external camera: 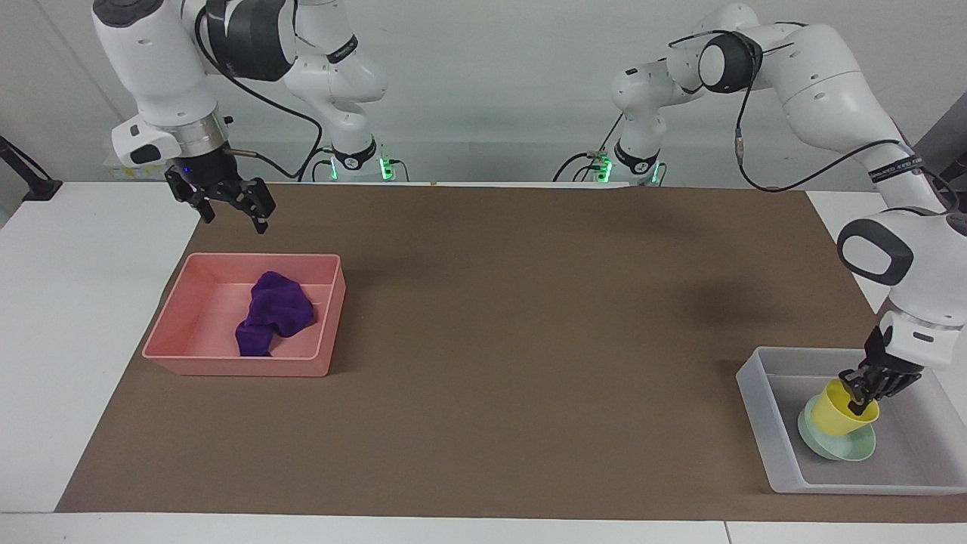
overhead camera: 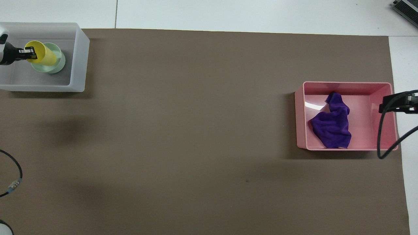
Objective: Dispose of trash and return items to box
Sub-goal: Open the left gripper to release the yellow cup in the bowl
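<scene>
Placing: final step in hand, by my judgement; yellow cup sits tilted in the mint bowl, not yet released
Left gripper: low over the box, toward the left arm's end of the table; fingers pinched on the cup's rim
Box: translucent grey-white tray holding bowl and cup together
Right gripper: raised high over the pink tray; fingers spread wide, holding nothing; arm still moving
Purple cloth: crumpled on the floor of the pink tray, toward the middle of the table
Next move: calls for parting the left fingers and lifting straight up so the cup stays nested in the bowl
Risk: tilted cup may tip out on release
Writing: small lettering on a black band on the left arm, unreadable; no brands or labels legible
</scene>
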You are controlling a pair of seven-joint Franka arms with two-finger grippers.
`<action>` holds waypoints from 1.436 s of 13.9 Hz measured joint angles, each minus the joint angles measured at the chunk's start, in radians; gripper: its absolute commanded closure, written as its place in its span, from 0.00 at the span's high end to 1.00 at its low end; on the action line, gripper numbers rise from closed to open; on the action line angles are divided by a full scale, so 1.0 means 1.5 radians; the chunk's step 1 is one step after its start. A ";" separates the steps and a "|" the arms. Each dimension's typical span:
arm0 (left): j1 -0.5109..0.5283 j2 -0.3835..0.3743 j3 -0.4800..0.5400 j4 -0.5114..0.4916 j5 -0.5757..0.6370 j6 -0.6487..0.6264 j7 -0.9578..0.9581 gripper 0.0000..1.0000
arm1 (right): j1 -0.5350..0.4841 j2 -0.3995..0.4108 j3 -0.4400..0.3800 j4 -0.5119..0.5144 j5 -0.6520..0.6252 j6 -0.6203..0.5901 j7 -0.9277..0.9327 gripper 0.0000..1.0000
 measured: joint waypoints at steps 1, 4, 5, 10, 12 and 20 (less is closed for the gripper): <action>0.000 0.002 -0.001 -0.001 0.000 0.012 -0.001 0.00 | 0.014 0.000 -0.016 0.010 0.005 -0.012 -0.004 1.00; 0.000 0.007 -0.001 -0.018 0.000 0.057 -0.001 0.36 | 0.029 0.001 -0.030 0.008 0.025 -0.013 -0.006 1.00; 0.000 0.008 -0.001 -0.022 0.000 0.064 -0.001 0.46 | 0.030 0.001 -0.031 0.003 0.025 -0.012 -0.012 1.00; -0.001 0.008 -0.005 -0.022 0.000 0.064 0.000 0.91 | 0.036 -0.001 -0.033 -0.009 0.004 -0.011 -0.043 1.00; -0.002 0.005 -0.007 -0.020 0.007 0.064 0.004 1.00 | 0.040 -0.002 -0.032 -0.012 0.003 -0.011 -0.043 1.00; -0.090 -0.166 -0.015 -0.123 0.046 0.011 0.021 1.00 | 0.041 -0.005 -0.032 -0.018 0.002 -0.011 -0.043 1.00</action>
